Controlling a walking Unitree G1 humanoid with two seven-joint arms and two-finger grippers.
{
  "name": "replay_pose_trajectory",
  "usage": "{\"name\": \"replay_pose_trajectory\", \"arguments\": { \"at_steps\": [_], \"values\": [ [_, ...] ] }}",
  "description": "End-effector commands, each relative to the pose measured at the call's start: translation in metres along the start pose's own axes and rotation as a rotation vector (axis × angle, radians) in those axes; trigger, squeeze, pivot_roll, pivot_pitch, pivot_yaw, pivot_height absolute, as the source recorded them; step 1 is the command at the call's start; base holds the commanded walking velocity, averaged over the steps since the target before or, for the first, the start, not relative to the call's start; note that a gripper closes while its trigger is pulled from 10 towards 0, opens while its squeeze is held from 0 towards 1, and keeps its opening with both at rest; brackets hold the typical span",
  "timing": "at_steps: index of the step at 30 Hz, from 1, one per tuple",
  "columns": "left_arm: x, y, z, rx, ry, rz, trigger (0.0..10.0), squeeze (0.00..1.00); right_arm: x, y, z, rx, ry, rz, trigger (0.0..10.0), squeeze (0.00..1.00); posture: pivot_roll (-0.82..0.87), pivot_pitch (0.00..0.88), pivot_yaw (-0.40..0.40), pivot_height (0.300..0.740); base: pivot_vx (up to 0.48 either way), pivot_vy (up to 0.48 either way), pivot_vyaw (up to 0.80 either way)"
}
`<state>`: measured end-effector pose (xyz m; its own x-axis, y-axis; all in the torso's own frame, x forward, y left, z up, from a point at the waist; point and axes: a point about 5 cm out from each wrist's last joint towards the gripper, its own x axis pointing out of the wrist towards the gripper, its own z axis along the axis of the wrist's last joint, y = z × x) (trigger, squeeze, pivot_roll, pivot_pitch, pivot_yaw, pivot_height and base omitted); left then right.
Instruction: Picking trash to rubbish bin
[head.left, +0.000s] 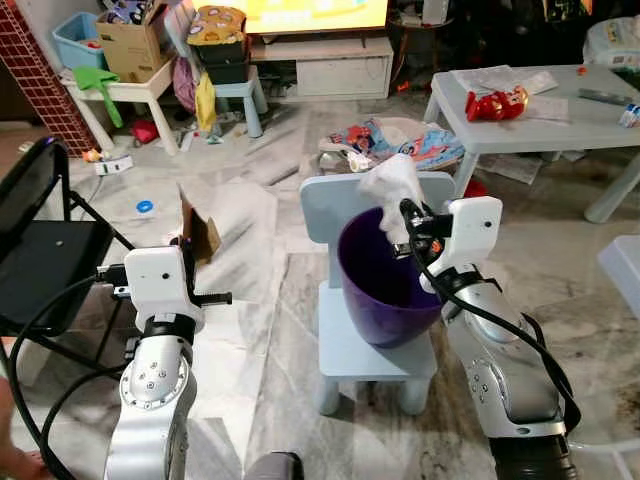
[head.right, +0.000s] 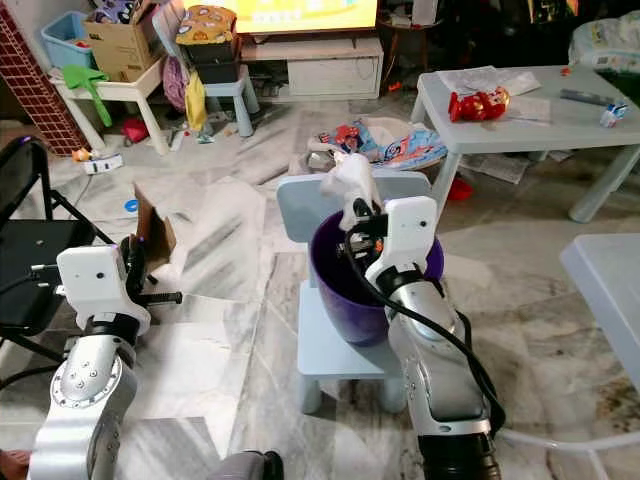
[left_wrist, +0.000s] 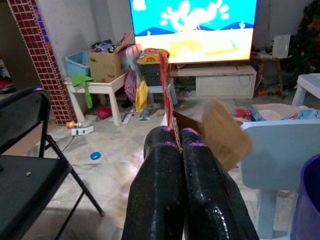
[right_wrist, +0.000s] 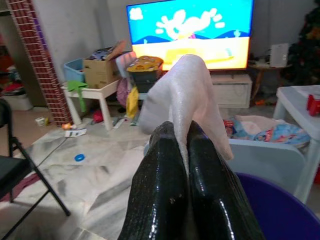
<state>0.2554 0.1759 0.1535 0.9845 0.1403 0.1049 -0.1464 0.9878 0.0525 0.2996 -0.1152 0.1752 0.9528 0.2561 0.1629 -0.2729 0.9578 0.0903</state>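
White foam sheet (head.left: 393, 182) in right gripper (head.left: 403, 228) overhangs purple bin (head.left: 385, 290) rim.

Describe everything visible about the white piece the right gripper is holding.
The white foam sheet is a thin, soft-looking, slightly glossy piece, crumpled and folded over. The right gripper has its jaws shut on the lower edge, so the sheet stands up and drapes to either side of them. It is held in the air above the rim of the purple bin, which sits on a small light blue chair. Nothing but the gripper touches it.
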Motion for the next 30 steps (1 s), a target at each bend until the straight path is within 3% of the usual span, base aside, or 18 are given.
{"name": "replay_pose_trajectory", "arguments": {
  "at_steps": [1, 8, 14, 15, 16, 20, 23, 30],
  "values": [
    [0.004, 0.003, 0.003, -0.006, -0.006, 0.012, 0.0, 0.00, 0.001, 0.000, -0.002, 0.007, 0.002, 0.000, 10.0, 0.00, 0.14, 0.110, -0.001, 0.740, 0.274, 0.000, 0.00],
    [0.010, 0.008, 0.003, -0.019, -0.011, 0.010, 0.0, 0.00, 0.001, 0.002, -0.001, 0.006, -0.003, 0.002, 10.0, 0.00, 0.11, 0.110, 0.001, 0.740, 0.331, 0.000, 0.00],
    [0.019, 0.003, 0.003, -0.042, -0.018, -0.018, 0.0, 0.00, -0.002, -0.004, 0.004, -0.011, -0.009, -0.018, 10.0, 0.00, 0.08, 0.118, 0.000, 0.740, 0.414, 0.000, 0.00],
    [0.021, 0.001, 0.003, -0.051, -0.018, -0.022, 0.3, 0.00, -0.003, -0.005, 0.004, -0.015, -0.008, -0.021, 10.0, 0.00, 0.07, 0.121, 0.002, 0.740, 0.000, 0.000, 0.00],
    [0.022, -0.001, 0.004, -0.065, -0.021, -0.033, 1.6, 0.00, -0.004, -0.006, 0.004, -0.017, -0.004, -0.027, 10.0, 0.00, 0.07, 0.124, 0.003, 0.740, 0.000, 0.000, -0.80],
    [0.024, -0.004, 0.004, -0.081, -0.021, -0.046, 2.2, 0.00, -0.006, -0.008, 0.003, -0.023, 0.005, -0.037, 10.0, 0.00, 0.06, 0.128, 0.005, 0.740, 0.000, 0.000, -0.80],
    [0.026, -0.009, 0.003, -0.088, -0.014, -0.060, 3.4, 0.00, -0.007, -0.008, 0.003, -0.025, 0.005, -0.040, 10.0, 0.00, 0.06, 0.135, 0.009, 0.740, 0.000, 0.000, -0.80],
    [0.027, -0.011, 0.002, -0.091, -0.007, -0.068, 3.6, 0.00, -0.010, -0.008, 0.003, -0.023, 0.008, -0.045, 10.0, 0.00, 0.05, 0.142, 0.010, 0.740, 0.000, 0.000, -0.28]
  ]
}}
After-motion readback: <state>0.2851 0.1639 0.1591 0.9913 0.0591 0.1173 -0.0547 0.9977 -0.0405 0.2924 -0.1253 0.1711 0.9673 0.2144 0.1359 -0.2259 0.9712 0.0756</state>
